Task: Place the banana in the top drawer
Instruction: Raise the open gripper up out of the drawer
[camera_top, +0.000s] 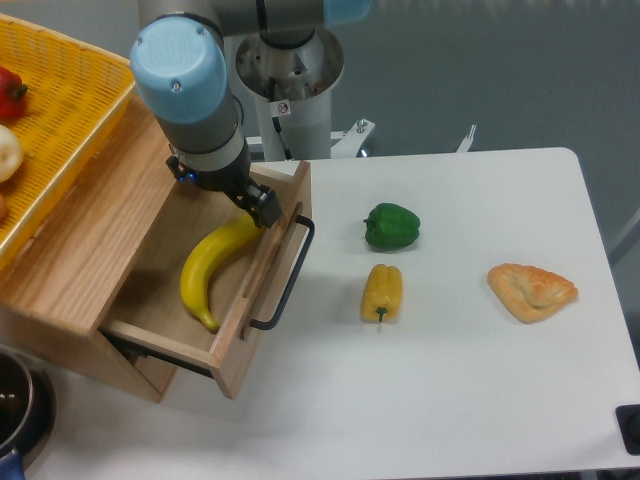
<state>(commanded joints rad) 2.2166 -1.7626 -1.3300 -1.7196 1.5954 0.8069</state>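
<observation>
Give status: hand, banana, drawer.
Hand above the banana's upper end, grip state unclear. Banana lying inside the open top drawer. Nothing blocking; peppers and pastry sit clear on the table.

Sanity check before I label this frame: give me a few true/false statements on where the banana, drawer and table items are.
1. The banana lies inside the open top drawer. True.
2. The green pepper sits in the yellow basket. False: it is on the table.
3. The yellow pepper lies on the table in front of the green one. True.
4. The pastry is in the drawer. False: it lies on the table's right side.
</observation>
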